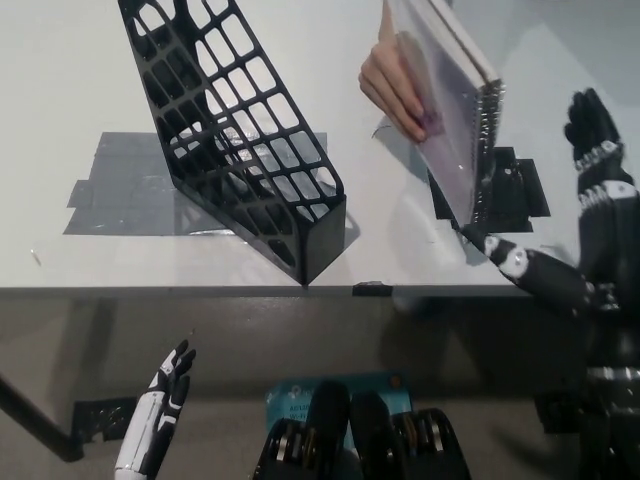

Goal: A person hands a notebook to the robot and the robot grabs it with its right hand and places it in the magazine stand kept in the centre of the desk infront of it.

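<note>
1. My black right hand (560, 210) is raised over the right part of the white counter (60, 120), fingers spread wide and holding nothing; one finger reaches left at the hand's lower edge, the others point up at the far right.
2. The spiral-bound notebook with a clear plastic cover (445, 110) hangs just left of my right hand, tilted, its wire binding facing that hand. Its lower corner is very near my lower finger; I cannot tell whether they touch.
3. A person's hand (395, 85) grips the notebook from its left side, fingers wrapped over the cover.
4. A patch of black tape (515, 195) lies on the counter under the notebook's lower end.
5. The black plastic lattice magazine stand (240, 140) stands well left of the notebook, near the counter's middle, its low end close to the front edge of the counter.
6. Grey tape (120, 190) lies flat on the counter under and to the left of the stand.
7. My white left hand (160, 400) rests low, below the counter's front edge and left of the stand, fingers a little apart, empty.
</note>
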Controlling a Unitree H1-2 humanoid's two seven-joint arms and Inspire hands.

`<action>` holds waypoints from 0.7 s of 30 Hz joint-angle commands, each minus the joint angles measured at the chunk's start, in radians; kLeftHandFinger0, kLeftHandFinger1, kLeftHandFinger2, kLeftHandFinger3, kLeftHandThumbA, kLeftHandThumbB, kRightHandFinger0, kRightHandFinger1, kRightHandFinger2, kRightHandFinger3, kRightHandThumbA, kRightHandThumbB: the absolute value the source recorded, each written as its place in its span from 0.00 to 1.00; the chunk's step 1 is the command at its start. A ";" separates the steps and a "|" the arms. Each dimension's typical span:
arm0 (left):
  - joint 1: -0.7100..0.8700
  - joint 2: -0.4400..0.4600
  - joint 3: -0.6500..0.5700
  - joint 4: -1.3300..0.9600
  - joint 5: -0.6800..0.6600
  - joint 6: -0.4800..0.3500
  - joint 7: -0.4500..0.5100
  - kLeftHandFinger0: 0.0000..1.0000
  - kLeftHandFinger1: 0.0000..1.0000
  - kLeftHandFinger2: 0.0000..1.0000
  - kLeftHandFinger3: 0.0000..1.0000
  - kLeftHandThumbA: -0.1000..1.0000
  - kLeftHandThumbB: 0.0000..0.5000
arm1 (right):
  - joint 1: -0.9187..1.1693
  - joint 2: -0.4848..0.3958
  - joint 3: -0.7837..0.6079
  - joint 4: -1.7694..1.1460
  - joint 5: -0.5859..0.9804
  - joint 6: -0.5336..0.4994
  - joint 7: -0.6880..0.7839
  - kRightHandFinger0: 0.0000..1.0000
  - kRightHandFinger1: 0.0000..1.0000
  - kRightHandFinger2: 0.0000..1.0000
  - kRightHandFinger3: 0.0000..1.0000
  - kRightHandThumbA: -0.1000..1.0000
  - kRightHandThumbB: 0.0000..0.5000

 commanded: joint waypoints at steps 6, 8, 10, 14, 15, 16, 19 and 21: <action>-0.029 0.020 0.001 -0.013 -0.003 -0.038 0.022 1.00 1.00 1.00 1.00 1.00 1.00 | -0.135 0.031 0.034 0.160 -0.059 -0.018 -0.012 1.00 1.00 1.00 1.00 0.97 0.46; -0.030 0.021 0.000 -0.011 -0.002 -0.038 0.025 1.00 1.00 1.00 1.00 1.00 1.00 | -0.153 0.033 0.038 0.191 -0.069 -0.029 -0.017 1.00 1.00 1.00 1.00 0.99 0.49; -0.026 0.020 0.000 -0.017 0.007 -0.038 0.025 1.00 1.00 1.00 1.00 1.00 1.00 | -0.194 0.038 0.038 0.236 -0.089 -0.011 -0.031 1.00 1.00 1.00 1.00 1.00 0.56; -0.035 0.025 -0.001 -0.017 0.008 -0.038 0.029 1.00 1.00 1.00 1.00 1.00 1.00 | -0.263 0.034 0.031 0.314 -0.094 -0.009 -0.040 1.00 1.00 1.00 1.00 1.00 0.57; -0.035 0.026 -0.003 -0.017 0.008 -0.038 0.028 1.00 1.00 1.00 1.00 1.00 1.00 | -0.273 0.033 0.030 0.328 -0.098 -0.010 -0.044 1.00 1.00 1.00 1.00 1.00 0.57; -0.036 0.030 -0.009 -0.018 0.010 -0.038 0.025 1.00 1.00 1.00 1.00 1.00 1.00 | -0.290 0.027 0.027 0.355 -0.098 -0.008 -0.045 1.00 1.00 1.00 1.00 1.00 0.55; -0.035 0.033 -0.015 -0.020 0.012 -0.038 0.026 1.00 1.00 1.00 1.00 1.00 1.00 | -0.334 0.017 0.022 0.418 -0.107 -0.017 -0.056 1.00 1.00 1.00 1.00 1.00 0.53; -0.036 0.032 -0.016 -0.018 0.007 -0.038 0.024 1.00 1.00 1.00 1.00 1.00 1.00 | -0.357 0.016 0.019 0.443 -0.104 -0.014 -0.057 1.00 1.00 1.00 1.00 1.00 0.53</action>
